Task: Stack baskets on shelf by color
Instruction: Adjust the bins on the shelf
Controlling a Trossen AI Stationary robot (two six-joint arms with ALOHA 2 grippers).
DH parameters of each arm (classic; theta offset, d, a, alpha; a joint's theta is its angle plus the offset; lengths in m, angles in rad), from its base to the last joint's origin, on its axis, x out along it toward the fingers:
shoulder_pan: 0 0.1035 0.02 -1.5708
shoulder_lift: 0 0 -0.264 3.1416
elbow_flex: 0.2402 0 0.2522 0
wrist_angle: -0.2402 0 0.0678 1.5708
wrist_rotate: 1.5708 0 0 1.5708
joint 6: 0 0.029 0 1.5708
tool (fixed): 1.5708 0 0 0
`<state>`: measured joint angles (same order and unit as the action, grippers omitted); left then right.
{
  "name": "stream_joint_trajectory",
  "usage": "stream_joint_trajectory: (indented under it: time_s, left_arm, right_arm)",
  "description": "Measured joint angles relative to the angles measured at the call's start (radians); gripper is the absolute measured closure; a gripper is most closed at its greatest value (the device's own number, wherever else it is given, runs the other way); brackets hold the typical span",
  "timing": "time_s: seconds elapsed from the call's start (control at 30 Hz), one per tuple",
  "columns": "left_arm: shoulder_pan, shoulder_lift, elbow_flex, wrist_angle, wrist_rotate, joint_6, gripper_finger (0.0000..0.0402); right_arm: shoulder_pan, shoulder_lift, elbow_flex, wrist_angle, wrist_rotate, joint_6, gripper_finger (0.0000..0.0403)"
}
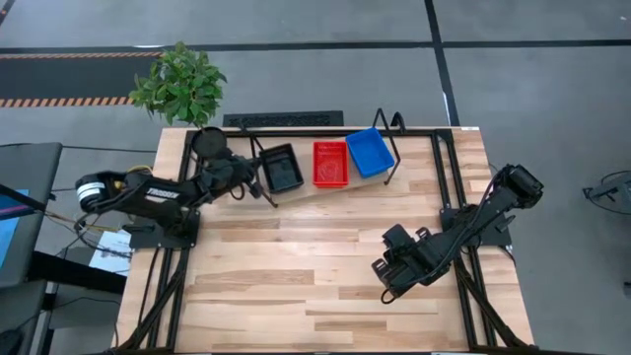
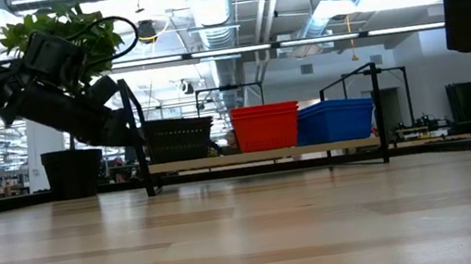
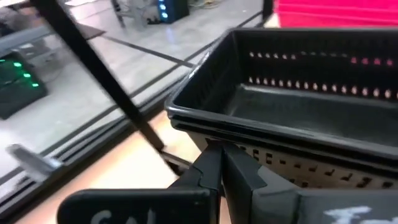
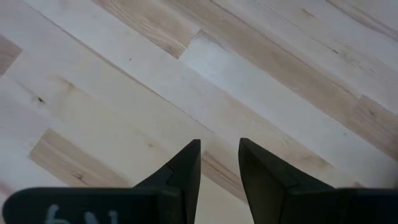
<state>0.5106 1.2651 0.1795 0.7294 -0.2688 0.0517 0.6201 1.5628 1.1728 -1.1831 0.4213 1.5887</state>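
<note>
Three stacks of baskets stand by their bottoms on the shelf (image 2: 239, 158) at the table's far edge. From left to right they are black (image 1: 282, 168) (image 2: 179, 139) (image 3: 311, 93), red (image 1: 330, 163) (image 2: 266, 125) and blue (image 1: 371, 152) (image 2: 335, 120). The blue stack is turned askew. My left gripper (image 1: 254, 183) (image 2: 128, 129) (image 3: 222, 152) is shut, at the black stack's left side. My right gripper (image 1: 386, 286) (image 4: 219, 144) hovers open over bare tabletop at the right, touching nothing. My left gripper has its shut fingertips (image 3: 214, 155) at the black stack's left side wall, just under the rim (image 3: 249, 140). It comes roughly level from the table's left. Whether the tips touch the wall I cannot tell. The stack sits upright on the shelf board.
A potted plant (image 1: 180, 84) (image 2: 64, 45) stands beyond the table's far left corner. The shelf's black wire frame (image 1: 391, 123) rises at both ends. Bare wooden tabletop (image 1: 296, 286) stretches across the middle and near side.
</note>
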Motion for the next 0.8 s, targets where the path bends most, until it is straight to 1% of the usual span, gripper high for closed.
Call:
stream_joint_trajectory:
  time_s: [0.23, 0.37, 0.53, 0.67, 0.8]
  left_arm:
    - [0.000, 0.064, 0.016, 0.027, 0.036, 0.025, 0.0402]
    - [0.000, 0.077, 0.017, 0.076, 0.037, 0.053, 0.0402]
    - [0.001, 0.079, 0.017, 0.101, 0.081, 0.086, 0.0402]
    - [0.001, 0.079, 0.017, 0.096, 0.081, 0.085, 0.0402]
    - [0.001, 0.079, 0.017, 0.092, 0.081, 0.032, 0.0402]
  right_arm:
    - [0.000, 0.000, 0.000, 0.015, 0.000, 0.000, 0.0269]
    - [0.000, 0.000, 0.000, 0.017, 0.000, 0.000, 0.0269]
    - [-0.001, 0.000, 0.000, 0.021, 0.003, -0.001, 0.0269]
    - [-0.011, 0.000, 0.000, 0.038, 0.042, -0.014, 0.0269]
    - [-0.044, 0.000, 0.000, 0.083, 0.075, -0.094, 0.0269]
